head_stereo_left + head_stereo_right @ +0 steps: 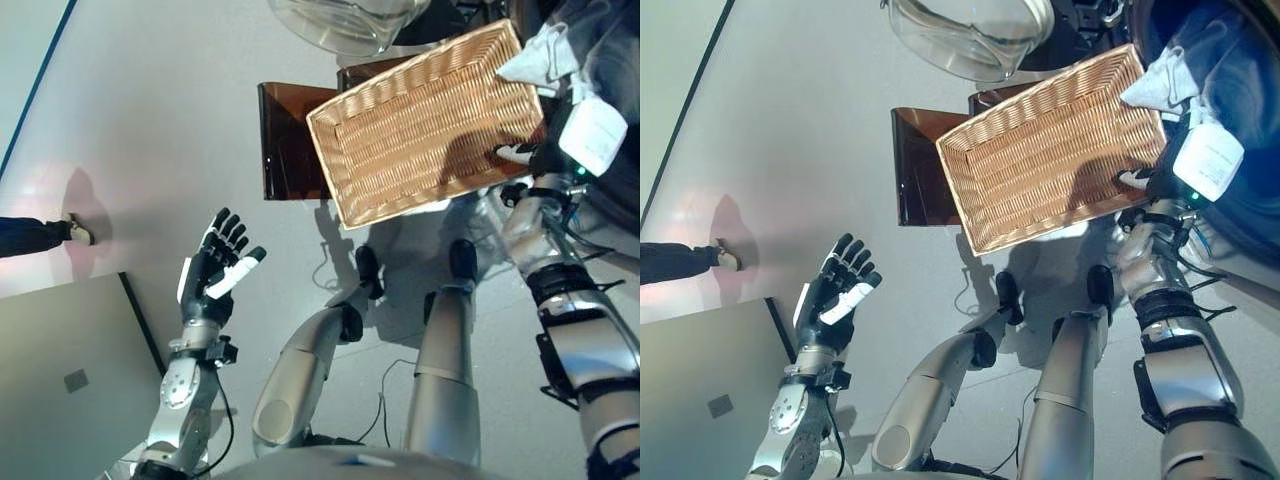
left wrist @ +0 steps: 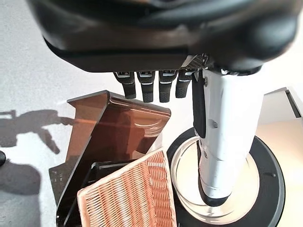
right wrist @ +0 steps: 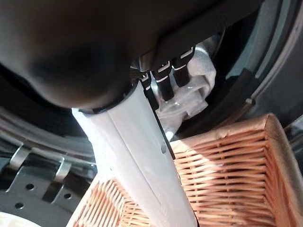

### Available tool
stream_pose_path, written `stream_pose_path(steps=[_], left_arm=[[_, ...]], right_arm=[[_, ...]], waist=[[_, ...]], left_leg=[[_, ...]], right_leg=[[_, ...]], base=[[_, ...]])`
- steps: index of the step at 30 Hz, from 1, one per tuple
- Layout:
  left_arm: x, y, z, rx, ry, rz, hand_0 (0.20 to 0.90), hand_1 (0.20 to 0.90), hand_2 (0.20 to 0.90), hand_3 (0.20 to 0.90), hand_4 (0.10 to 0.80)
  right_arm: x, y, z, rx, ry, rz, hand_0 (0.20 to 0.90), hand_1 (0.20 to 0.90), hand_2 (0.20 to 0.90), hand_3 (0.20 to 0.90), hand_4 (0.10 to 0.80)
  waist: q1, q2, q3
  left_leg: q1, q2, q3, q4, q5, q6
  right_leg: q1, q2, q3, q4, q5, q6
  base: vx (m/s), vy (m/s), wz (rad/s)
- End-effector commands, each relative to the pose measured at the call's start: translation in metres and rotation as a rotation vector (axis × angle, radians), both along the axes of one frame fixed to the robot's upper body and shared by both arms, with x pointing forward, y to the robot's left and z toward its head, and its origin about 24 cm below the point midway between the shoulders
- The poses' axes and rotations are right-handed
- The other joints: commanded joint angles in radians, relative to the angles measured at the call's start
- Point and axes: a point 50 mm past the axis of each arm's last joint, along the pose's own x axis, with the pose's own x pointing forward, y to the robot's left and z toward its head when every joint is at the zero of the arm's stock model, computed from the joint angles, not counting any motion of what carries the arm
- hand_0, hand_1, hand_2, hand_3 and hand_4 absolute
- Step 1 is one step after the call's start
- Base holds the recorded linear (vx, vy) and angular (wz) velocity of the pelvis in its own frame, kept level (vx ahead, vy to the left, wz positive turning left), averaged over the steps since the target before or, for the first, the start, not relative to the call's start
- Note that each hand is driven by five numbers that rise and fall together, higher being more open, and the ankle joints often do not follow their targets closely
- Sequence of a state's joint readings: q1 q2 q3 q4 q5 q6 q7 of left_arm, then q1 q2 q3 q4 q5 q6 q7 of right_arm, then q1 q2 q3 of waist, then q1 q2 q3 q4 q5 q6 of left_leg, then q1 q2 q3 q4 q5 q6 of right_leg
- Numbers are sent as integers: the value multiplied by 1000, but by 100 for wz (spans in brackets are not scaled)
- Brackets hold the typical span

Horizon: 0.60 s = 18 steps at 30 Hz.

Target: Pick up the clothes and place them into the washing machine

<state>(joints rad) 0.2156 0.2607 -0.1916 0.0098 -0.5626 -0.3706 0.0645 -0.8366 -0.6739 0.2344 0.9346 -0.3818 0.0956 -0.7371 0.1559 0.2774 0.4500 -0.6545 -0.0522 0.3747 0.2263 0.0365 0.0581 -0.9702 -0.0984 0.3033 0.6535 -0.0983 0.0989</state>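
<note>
Closest to the camera, at the lower left of the left eye view, the left hand (image 1: 215,268) is raised above the grey floor (image 1: 160,120) with its fingers straight and spread, and nothing is held in it. In the left wrist view the same fingers (image 2: 149,87) are seen straight, pointing toward the brown stand and the glass door.

A white piece of clothing (image 1: 540,52) is seen at the upper right of the left eye view, lying at the mouth of the washing machine (image 1: 1240,90), just past the far corner of the wicker basket (image 1: 420,130). In the right wrist view the cloth (image 3: 189,97) is shown bunched against the machine's dark opening, with the right hand's fingers (image 3: 165,78) reaching onto it. Those fingers are not clamped on the cloth but only laid against it, since they are spread open. The right hand (image 1: 545,155) is placed at the right edge of the basket, beside the machine.

No clothes are visible inside the basket, which is tilted and set on a brown translucent stand (image 1: 285,140). The machine's round glass door (image 1: 340,22) is swung open at the top centre of the frame.

At the left edge a person's dark trouser leg (image 1: 30,235) is seen, and a pale flat panel (image 1: 70,380) fills the lower left corner.
</note>
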Motion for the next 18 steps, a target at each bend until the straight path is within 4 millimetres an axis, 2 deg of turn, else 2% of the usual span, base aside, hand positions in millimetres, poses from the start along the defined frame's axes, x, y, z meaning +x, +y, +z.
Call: stream_pose_path(steps=[1, 4, 5, 6, 8, 9, 12, 18], left_arm=[[-11, 36, 21, 75, -96, 98, 900, 900, 900, 900, 800], [-10, 38, 20, 76, -90, 102, 900, 900, 900, 900, 800], [-11, 40, 19, 83, -77, 99, 900, 900, 900, 900, 800], [-11, 40, 19, 81, -78, 100, 900, 900, 900, 900, 800], [-12, 41, 19, 84, -72, 93, 900, 900, 900, 900, 800], [-12, 41, 19, 83, -73, 92, 900, 900, 900, 900, 800], [-13, 41, 21, 77, -77, 83, 900, 900, 900, 900, 800], [-11, 38, 20, 65, -75, 69, 900, 900, 900, 900, 800]], right_arm=[[2, -11, 66, -31, -172, 45, 900, 900, 900, 900, 800], [3, -17, 72, 39, -177, 57, 900, 900, 900, 900, 800], [0, -30, 81, 90, -160, 44, 900, 900, 900, 900, 800], [1, -30, 82, 89, -161, 45, 900, 900, 900, 900, 800], [-7, -48, 96, 141, -172, 23, 900, 900, 900, 900, 800], [-7, -49, 97, 140, -173, 24, 900, 900, 900, 900, 800], [-18, -67, 111, 178, -199, -10, 900, 900, 900, 900, 800], [-31, -84, 130, 190, -227, -62, 900, 900, 900, 900, 800]], waist=[[18, 21, -8], [18, 18, -5], [20, 13, -3], [19, 15, -2], [20, 10, 3], [19, 11, 3], [21, 6, 5], [21, -1, 5]], left_leg=[[-114, 17, -6, 62, -8, -96], [-114, 19, -8, 59, -7, -97], [-115, 19, -13, 60, -6, -97], [-116, 19, -13, 60, -6, -97], [-116, 22, -15, 59, -3, -99], [-116, 22, -15, 59, -3, -99], [-113, 22, -20, 59, -1, -101], [-103, 23, -26, 55, 1, -105]], right_leg=[[18, -1, -44, -57, 16, -42], [17, -2, -47, -58, 17, -42], [14, -1, -48, -57, 18, -43], [14, -1, -48, -57, 18, -43], [15, -4, -53, -57, 17, -43], [15, -4, -53, -56, 17, -43], [21, -5, -58, -54, 12, -42], [30, -7, -63, -50, 5, -43]], base=[[0, 0, 0], [0, 0, 0], [0, 0, 0], [0, 0, 0], [-8, -25, 5], [-5, -25, 5], [6, -17, 3], [9, -10, 1]])
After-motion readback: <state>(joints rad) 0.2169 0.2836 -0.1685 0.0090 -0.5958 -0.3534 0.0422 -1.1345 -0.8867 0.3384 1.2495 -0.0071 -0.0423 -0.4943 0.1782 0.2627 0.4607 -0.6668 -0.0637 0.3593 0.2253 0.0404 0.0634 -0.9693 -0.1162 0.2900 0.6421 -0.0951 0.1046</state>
